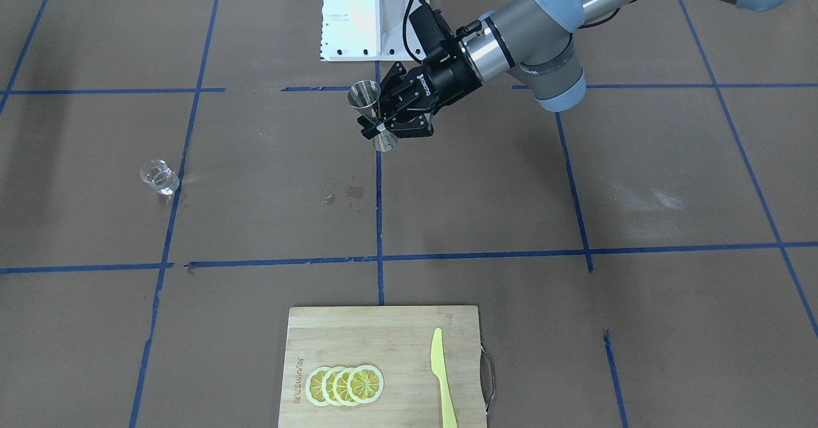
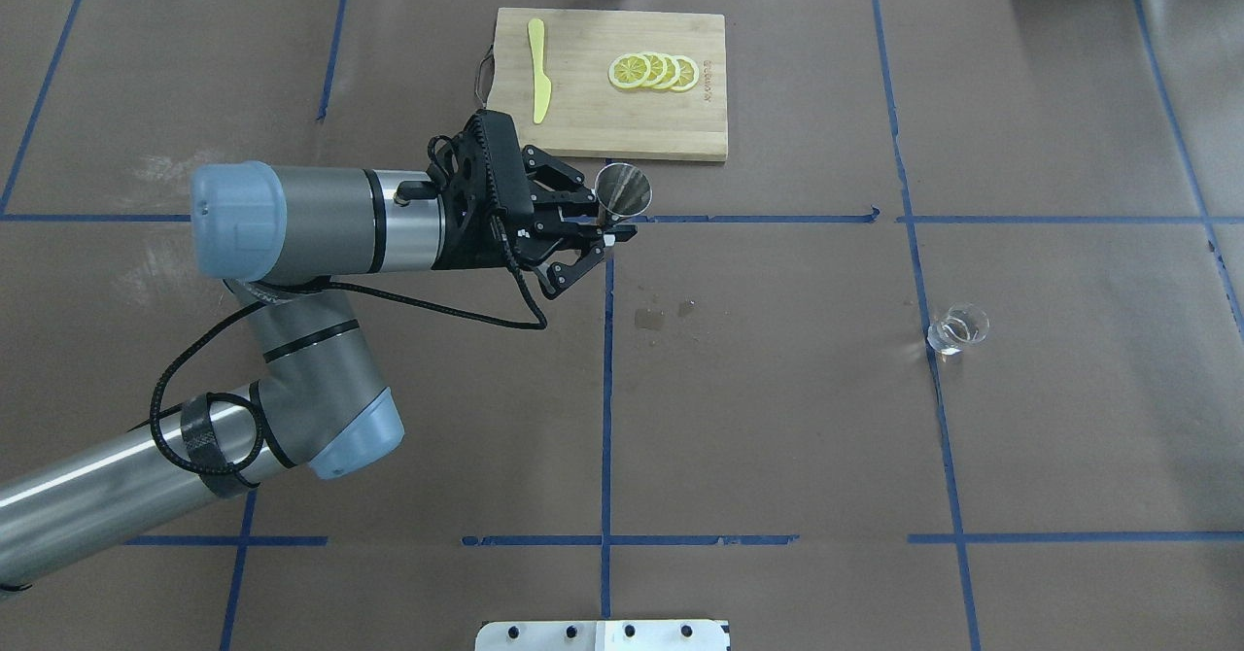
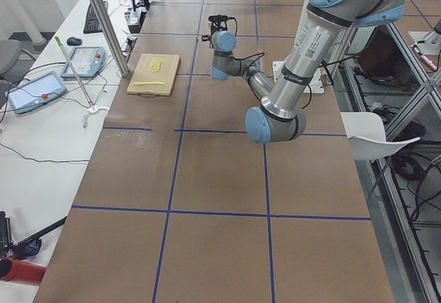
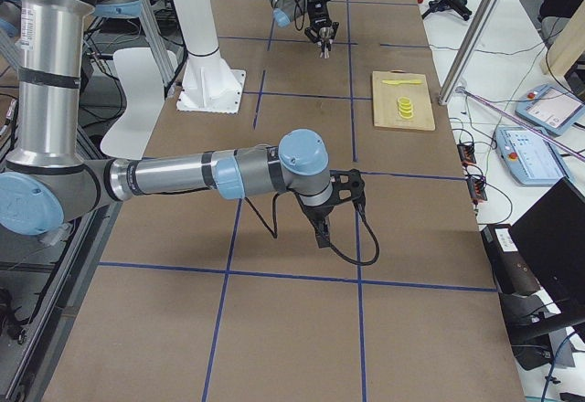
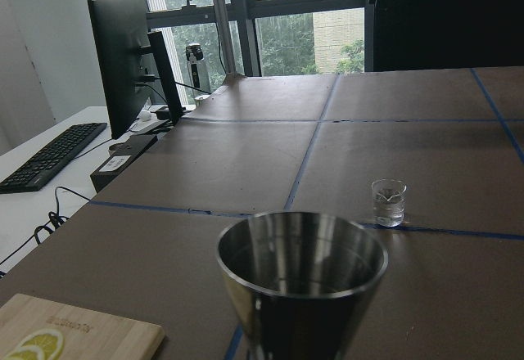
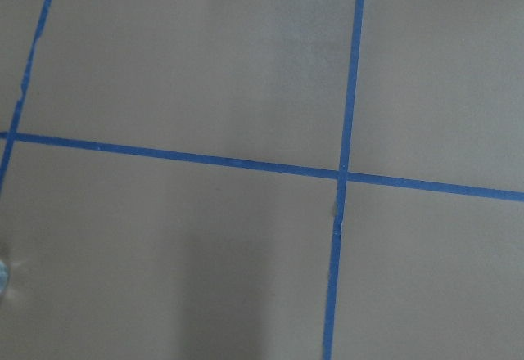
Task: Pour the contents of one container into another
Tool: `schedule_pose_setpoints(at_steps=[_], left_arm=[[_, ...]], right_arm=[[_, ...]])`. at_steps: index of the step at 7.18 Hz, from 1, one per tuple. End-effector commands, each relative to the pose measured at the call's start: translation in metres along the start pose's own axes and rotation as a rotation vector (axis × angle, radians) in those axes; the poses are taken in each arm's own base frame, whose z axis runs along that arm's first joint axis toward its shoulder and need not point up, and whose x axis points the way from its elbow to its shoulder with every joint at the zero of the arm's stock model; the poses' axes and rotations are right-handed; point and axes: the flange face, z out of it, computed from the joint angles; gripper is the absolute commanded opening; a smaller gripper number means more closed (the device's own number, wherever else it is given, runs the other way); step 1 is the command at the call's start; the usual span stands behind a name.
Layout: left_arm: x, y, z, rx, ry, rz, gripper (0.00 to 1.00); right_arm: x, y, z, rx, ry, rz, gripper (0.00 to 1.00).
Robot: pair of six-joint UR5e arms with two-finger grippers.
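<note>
Closest to my left wrist camera is the small silver stainless-steel hourglass-shaped jigger (image 5: 301, 278). It sits mouth up, its upper cone filling the lower frame with a bright rim and a dark, reflective inside. I can't read whether anything is in it. The left gripper (image 1: 382, 124) pinches it at the narrow waist, both fingers pressed onto the metal. It holds the jigger clear of the brown paper-covered table (image 2: 777, 437), near the table's middle.

Just past it, at the lower left of the wrist view, I see a corner of the bamboo cutting board (image 5: 74, 335). On the board are overlapping yellow lemon slices (image 2: 653, 71) and a pale yellow-green plastic knife (image 2: 538, 83). Overhead, a few small dark wet spots (image 2: 649, 318) mark the paper between the jigger and the cup.

Further along stands the small clear, colourless glass cup (image 5: 388, 203). It is upright on the table, touching a blue tape line (image 5: 442, 231), well apart from the jigger and with nothing holding it. Its thick base catches the light, and there seems to be a little clear liquid in it.

Beyond that, toward the table's far end, the right gripper (image 4: 322, 236) hangs over bare paper. Only the side camera shows it, so I can't tell whether its fingers are spread or closed.

Farthest off, a black monitor (image 5: 119, 57) and black keyboard (image 5: 49, 157) sit on a white desk.
</note>
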Motion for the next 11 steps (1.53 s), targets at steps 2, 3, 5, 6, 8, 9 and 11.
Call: schedule_pose_setpoints(at_steps=[2,3,5,6,8,9,11], left_arm=[[0.0,-0.002,0.001,-0.017,0.055,-0.08,0.0],[-0.001,-0.003,0.0,-0.014,0.053,-0.086,0.0],[-0.004,0.0,-0.005,-0.012,0.049,-0.086,0.0],[-0.005,-0.001,-0.006,-0.01,0.045,-0.086,0.0],[-0.006,0.003,-0.008,-0.014,0.041,-0.087,0.0],[-0.007,0.004,-0.008,-0.017,0.04,-0.089,0.0],[-0.01,0.006,-0.011,-0.02,0.032,-0.089,0.0]], right_arm=[[-0.099,0.002,-0.024,0.024,-0.05,0.116,1.0],[-0.148,0.006,-0.032,0.023,-0.078,0.175,1.0],[-0.202,0.015,-0.033,0.095,-0.095,0.224,1.0],[-0.214,0.03,-0.015,0.148,-0.105,0.238,1.0],[-0.245,0.056,0.02,0.213,-0.098,0.265,1.0],[-0.27,0.064,0.046,0.266,-0.044,0.294,1.0],[-0.313,0.092,0.094,0.401,0.045,0.269,1.0]])
